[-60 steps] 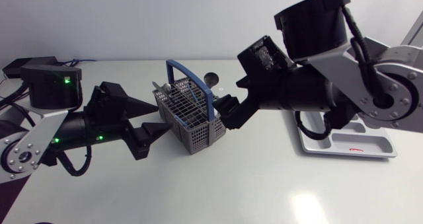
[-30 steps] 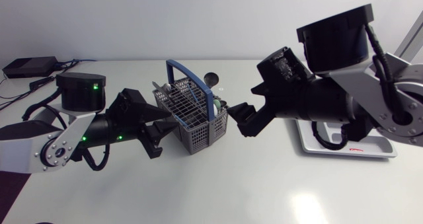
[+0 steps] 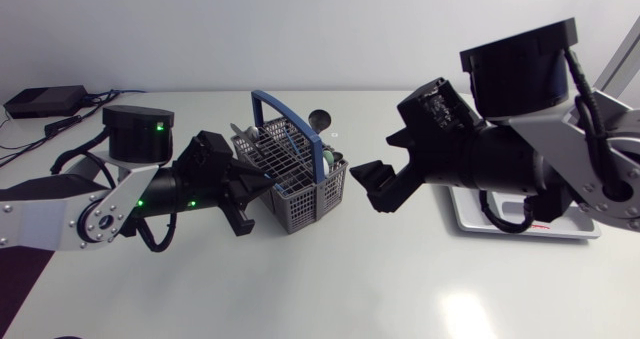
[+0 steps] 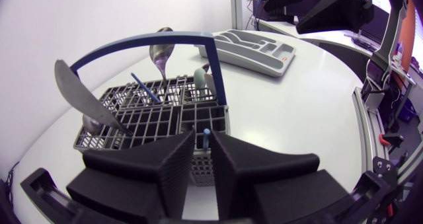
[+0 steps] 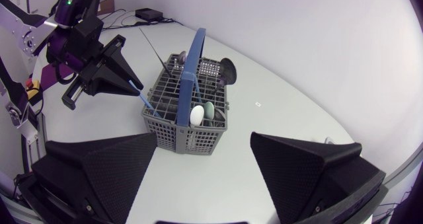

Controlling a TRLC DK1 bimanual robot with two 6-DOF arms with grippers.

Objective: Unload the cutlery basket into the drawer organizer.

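Head view, basket: the grey mesh cutlery basket with a blue arched handle stands upright mid-worktop, loaded, between the two arms.
Head view, worktop: the white worktop carries both the basket and the organizer.
Head view, left hand: the black left hand is nosed low against the basket's near corner, probably to reach a piece standing there.
Head view, right hand: the black right hand hangs just beside the basket's opposite side, not touching it. It is spread wide and holds nothing, and I judge it is placed to take a piece across.
Head view, organizer: the pale grey compartmented drawer organizer lies flat, well apart from the basket and partly under the right arm. No cutlery shows in the compartments I can see.
Left wrist view, fingers: the wedge fingers are drawn close, with a narrow slot between them. A slim pale blue tip stands in that slot. Contact from both sides does not show, so I read the hand as not clamped.
Left wrist view, contents: a broad metal knife blade leans outward and a shiny spoon bowl rises under the arch. The heads point up, so the heads are what can be gripped.
Right wrist view, contents: a white rounded end and a pale green rounded end sit side by side. A thin blue rod leans toward the left hand. I cannot tell if it is the same piece as the pale blue tip.
Right wrist view, risk: lifting a slanted piece could tip the light basket.
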